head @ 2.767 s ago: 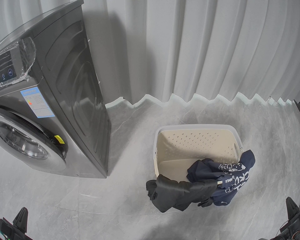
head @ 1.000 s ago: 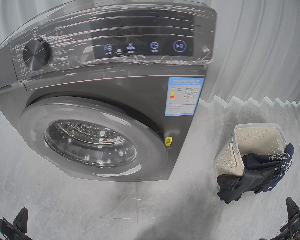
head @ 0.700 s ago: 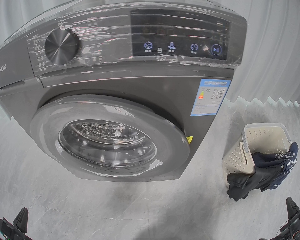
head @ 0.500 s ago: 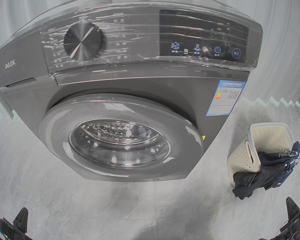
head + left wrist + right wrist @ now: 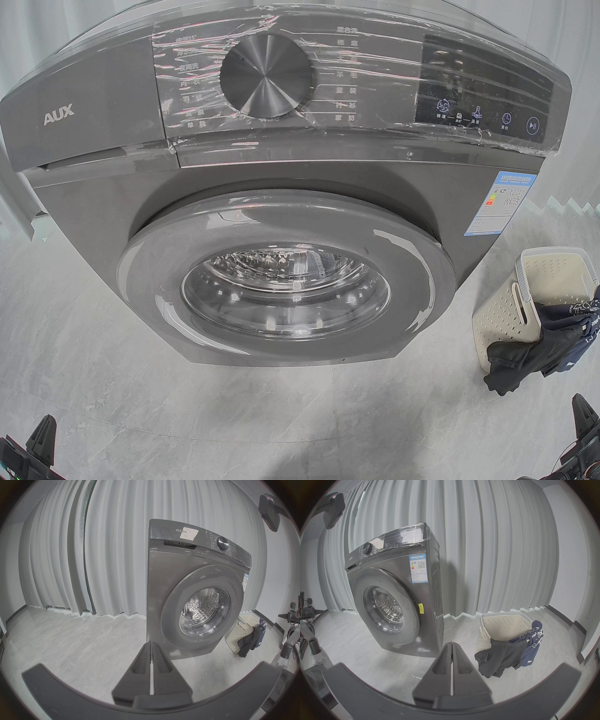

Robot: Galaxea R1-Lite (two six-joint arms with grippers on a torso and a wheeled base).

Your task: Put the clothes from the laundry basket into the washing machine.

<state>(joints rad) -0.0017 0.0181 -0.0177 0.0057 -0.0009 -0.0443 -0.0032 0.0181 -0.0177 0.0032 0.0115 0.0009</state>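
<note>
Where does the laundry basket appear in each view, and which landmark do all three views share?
Head view: laundry basket at the right edge, on the floor right of the washing machine.
Left wrist view: laundry basket on the floor just past the washing machine's labelled front corner.
Right wrist view: laundry basket beside the washing machine, dark clothes draped over its rim.
Shared landmark: the machine's round door.

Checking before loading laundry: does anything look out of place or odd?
A black garment and a navy garment hang over the rim of the laundry basket, the black one trailing down its outer wall. Wrinkled plastic film covers the control panel of the washing machine, as if never unwrapped. The door is shut.
</note>
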